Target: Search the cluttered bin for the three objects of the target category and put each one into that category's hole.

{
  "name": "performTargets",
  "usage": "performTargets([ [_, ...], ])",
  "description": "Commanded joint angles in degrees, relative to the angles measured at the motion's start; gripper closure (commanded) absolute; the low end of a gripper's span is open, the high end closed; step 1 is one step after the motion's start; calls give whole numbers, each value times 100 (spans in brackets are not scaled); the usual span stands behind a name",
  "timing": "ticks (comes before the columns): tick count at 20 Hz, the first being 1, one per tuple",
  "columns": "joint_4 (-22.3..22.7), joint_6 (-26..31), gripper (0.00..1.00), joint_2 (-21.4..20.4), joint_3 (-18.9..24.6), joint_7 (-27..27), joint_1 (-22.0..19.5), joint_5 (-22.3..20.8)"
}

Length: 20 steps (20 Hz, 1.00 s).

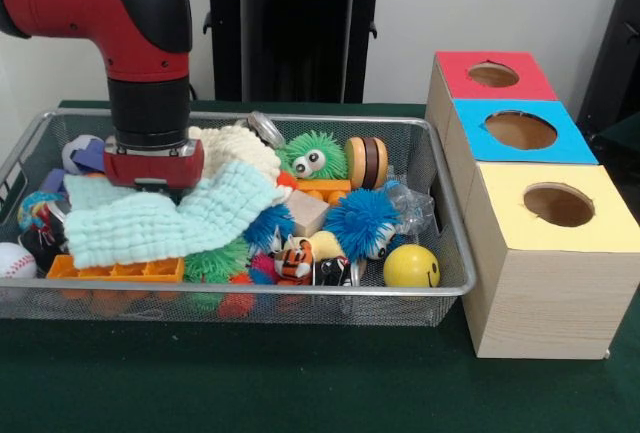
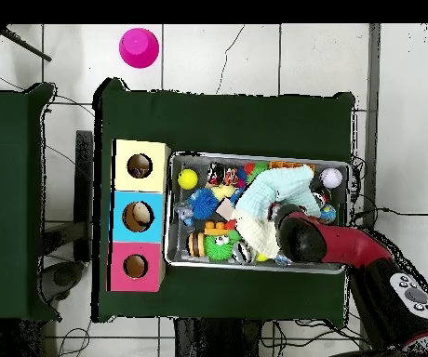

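Only one crinkly clear wad (image 1: 412, 208) shows; end effector (image 1: 152, 185) state hidden by cloth (image 1: 170, 218).

Cluttered wire-mesh bin (image 1: 452, 275); clear crinkled wad (image 1: 412, 208) at its box-side wall; round hole (image 1: 558, 205) in yellow-topped box

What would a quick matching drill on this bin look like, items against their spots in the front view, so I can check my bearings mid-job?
Items:
1. yellow smiley ball
2. baseball
3. green googly-eyed ball
4. orange tray

Spots in the front view:
A. near rim, under the mint cloth
B. near corner next to the yellow-topped box
C. far side, middle of the bin
D. left end, near corner

Pairs: 1-B, 2-D, 3-C, 4-A
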Motion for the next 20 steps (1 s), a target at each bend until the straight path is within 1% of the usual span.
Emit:
performTargets([
  [1,72,426,100,742,684,-409,15,-292],
  [5,228,756,100,509,762,-366,33,-50],
  [7,398,945,100,360,855,-311,-7,129],
  [10,758,1277,100,192,1228,-221,-267,538],
  [12,1042,1360,100,123,1556,-91,-501,827],
  [16,1542,1163,100,195,2165,260,-949,1319],
  [20,1914,718,100,343,2534,673,-1210,1687],
])
